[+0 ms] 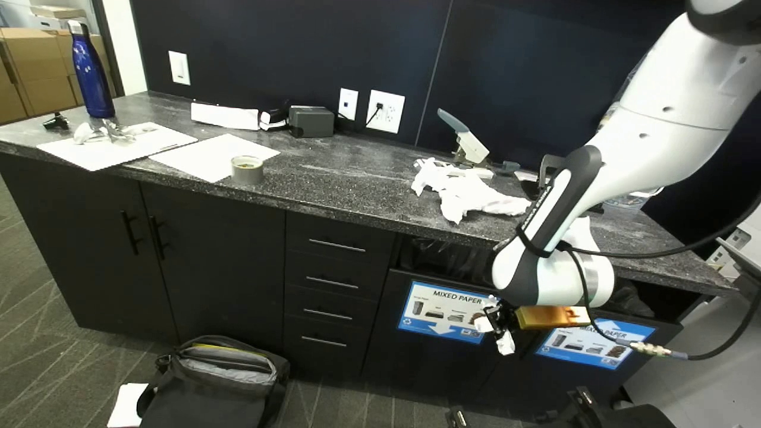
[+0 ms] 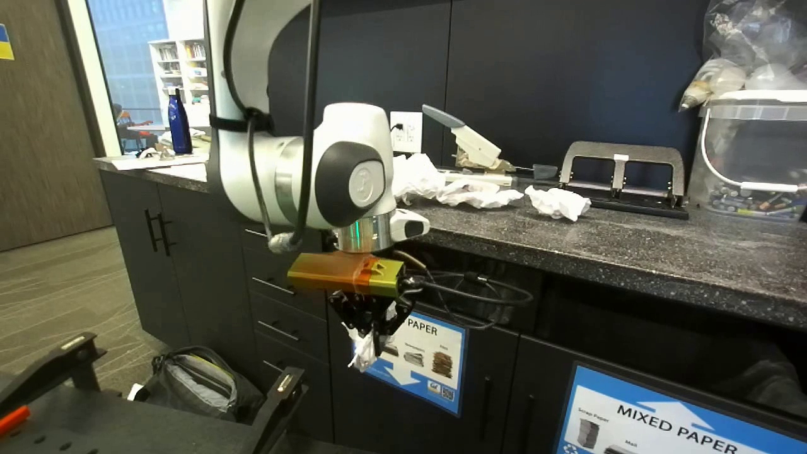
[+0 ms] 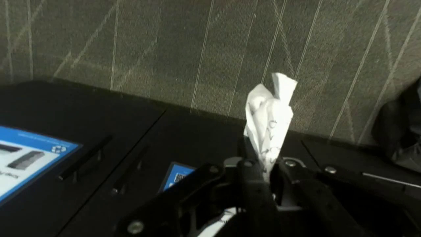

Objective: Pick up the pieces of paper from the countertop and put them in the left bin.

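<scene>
My gripper (image 1: 501,321) is shut on a crumpled white paper scrap (image 2: 364,350), which hangs down from the fingertips. The scrap also shows in the wrist view (image 3: 271,118). The gripper (image 2: 380,334) hangs in front of the left bin (image 1: 416,362), below its dark slot and below the countertop edge. The left bin's blue-and-white label (image 2: 435,359) is partly behind the gripper. More crumpled paper pieces (image 1: 469,193) lie on the dark speckled countertop (image 1: 339,178). One scrap (image 2: 558,203) lies apart from the others near the hole punch. The arm partly hides the paper in both exterior views.
The right bin (image 2: 681,410) stands beside the left one. A stapler (image 1: 471,145), hole punch (image 2: 621,173) and clear bucket (image 2: 750,148) stand behind the papers. Flat sheets (image 1: 119,148), a tape roll (image 1: 247,172) and a blue bottle (image 1: 92,74) are farther along. A bag (image 1: 220,380) lies on the floor.
</scene>
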`<state>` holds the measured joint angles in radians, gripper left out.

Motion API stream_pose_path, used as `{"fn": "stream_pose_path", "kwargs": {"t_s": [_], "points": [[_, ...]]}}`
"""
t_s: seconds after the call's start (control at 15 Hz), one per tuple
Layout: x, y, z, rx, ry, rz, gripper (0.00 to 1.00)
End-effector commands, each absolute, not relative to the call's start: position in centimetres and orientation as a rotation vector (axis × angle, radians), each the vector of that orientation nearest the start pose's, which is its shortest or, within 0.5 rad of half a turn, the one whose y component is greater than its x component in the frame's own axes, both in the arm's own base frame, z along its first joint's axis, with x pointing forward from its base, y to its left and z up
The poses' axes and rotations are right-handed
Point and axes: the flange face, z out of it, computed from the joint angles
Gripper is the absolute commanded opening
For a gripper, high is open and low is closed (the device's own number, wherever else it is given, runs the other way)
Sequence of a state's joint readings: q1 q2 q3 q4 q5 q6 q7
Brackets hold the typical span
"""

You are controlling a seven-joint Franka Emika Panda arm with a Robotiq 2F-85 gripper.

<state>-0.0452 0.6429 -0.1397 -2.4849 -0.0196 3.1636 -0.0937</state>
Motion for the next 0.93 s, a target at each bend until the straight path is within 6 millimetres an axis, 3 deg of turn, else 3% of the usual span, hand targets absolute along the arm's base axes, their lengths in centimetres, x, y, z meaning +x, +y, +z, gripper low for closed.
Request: {"fn": "stream_pose_path", "kwargs": {"t_s": [0.0,0.33,0.87], "points": [[44.6,-7.2,2.1,-3.272,0.035,-0.360,0.09],[46.4,-5.7,-0.1,-3.240,0.024,-0.805,0.10],[50.7,-6.9,0.4,-3.092,0.131,-1.425,0.10]]}}
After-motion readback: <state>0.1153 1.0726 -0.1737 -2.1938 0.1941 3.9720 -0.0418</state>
